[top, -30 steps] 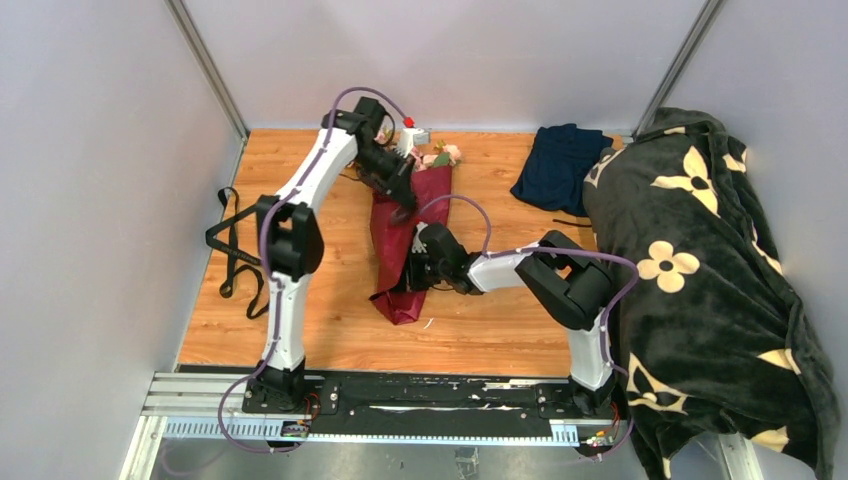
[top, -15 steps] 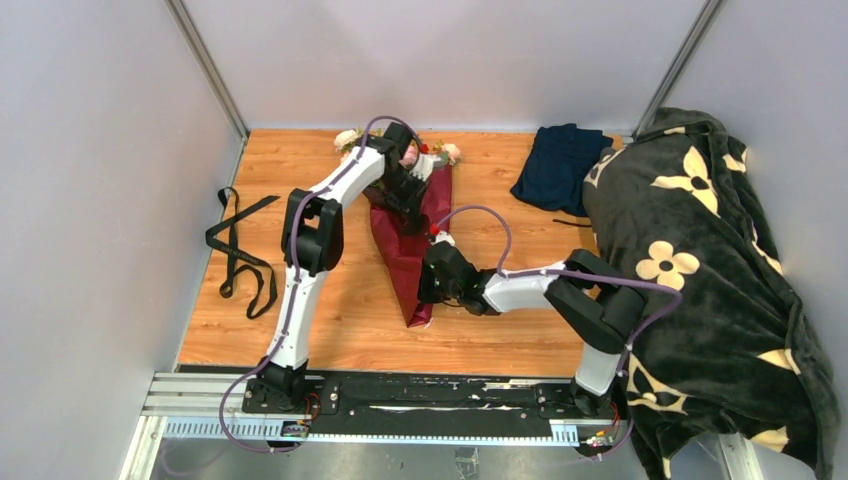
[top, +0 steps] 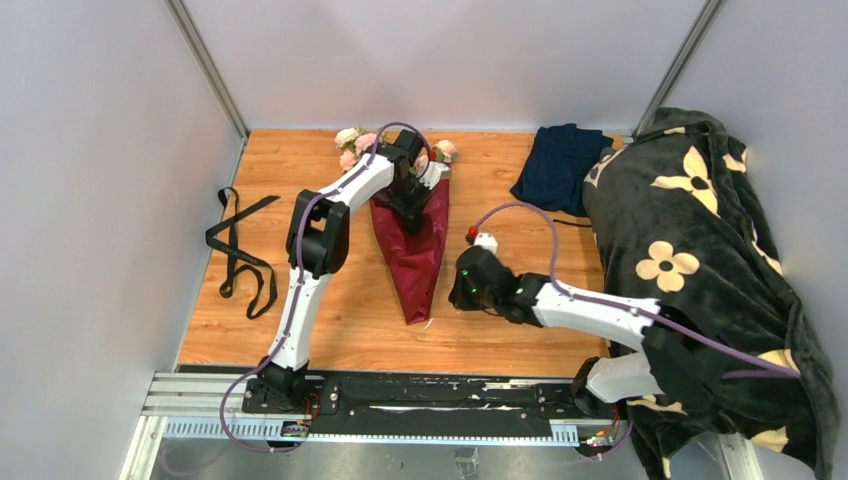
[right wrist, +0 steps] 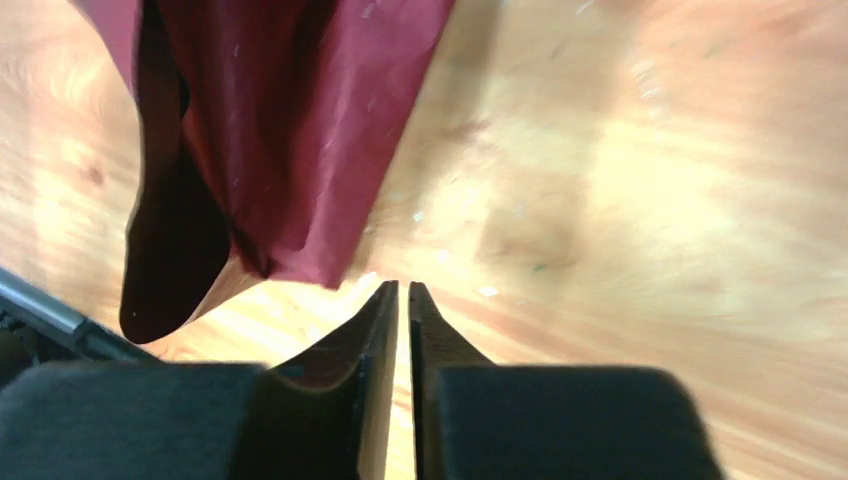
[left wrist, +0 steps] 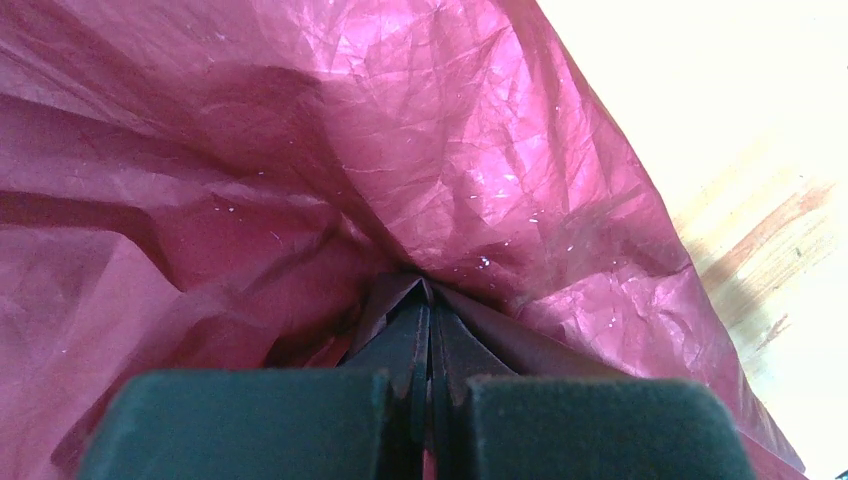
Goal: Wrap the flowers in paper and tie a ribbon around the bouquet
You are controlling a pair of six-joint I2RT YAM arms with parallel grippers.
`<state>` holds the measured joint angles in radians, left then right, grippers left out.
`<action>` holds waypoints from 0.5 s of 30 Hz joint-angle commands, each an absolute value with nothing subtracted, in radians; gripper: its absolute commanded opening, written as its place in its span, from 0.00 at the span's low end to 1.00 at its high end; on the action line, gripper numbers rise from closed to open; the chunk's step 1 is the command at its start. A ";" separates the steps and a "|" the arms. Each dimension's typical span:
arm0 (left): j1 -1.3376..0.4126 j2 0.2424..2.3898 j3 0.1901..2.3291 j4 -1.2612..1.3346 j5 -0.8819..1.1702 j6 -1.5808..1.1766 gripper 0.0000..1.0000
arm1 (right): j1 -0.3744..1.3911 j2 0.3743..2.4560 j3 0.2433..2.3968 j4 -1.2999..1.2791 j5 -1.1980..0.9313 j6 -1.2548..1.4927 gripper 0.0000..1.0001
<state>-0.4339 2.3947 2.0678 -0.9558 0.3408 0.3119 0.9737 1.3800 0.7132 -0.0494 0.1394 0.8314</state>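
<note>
Reaches with the left arm up and away from its base, elbow lifted high, forearm slanting toward the far middle of the counter (top: 340, 310). Bends at the wrist to aim the left claw (left wrist: 429, 300) down into the wide far end of the paper (top: 415, 260); pinches a crinkled fold there, jaws pressed tight together. Stretches the right arm low and leftward, elbow out over the dark blanket (top: 720, 250), forearm nearly level. Holds the right claw (right wrist: 400, 295) just beside the cone's narrow end, apart from it, jaws parted by only a thin slit, gripping nothing. Lies on the counter as a rolled cone, long axis running far to near: pointed tip toward the arm bases, wide mouth toward the back wall. Shows the flowers (top: 350, 140) spilling out at that far mouth, on either side of the left wrist. Has the ribbon (top: 240, 255) lying in loose loops near the left edge, well apart from the cone.
</note>
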 commanded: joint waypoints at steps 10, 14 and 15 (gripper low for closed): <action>-0.460 2.378 2.050 -0.915 0.306 0.306 0.00 | 0.630 1.517 1.026 0.031 -0.411 0.438 0.51; -0.463 2.381 2.065 -0.915 0.302 0.297 0.00 | 0.632 1.703 1.161 -0.013 -0.498 0.491 0.57; -0.463 2.381 2.066 -0.914 0.301 0.297 0.00 | 0.631 1.730 1.162 0.022 -0.505 0.512 0.57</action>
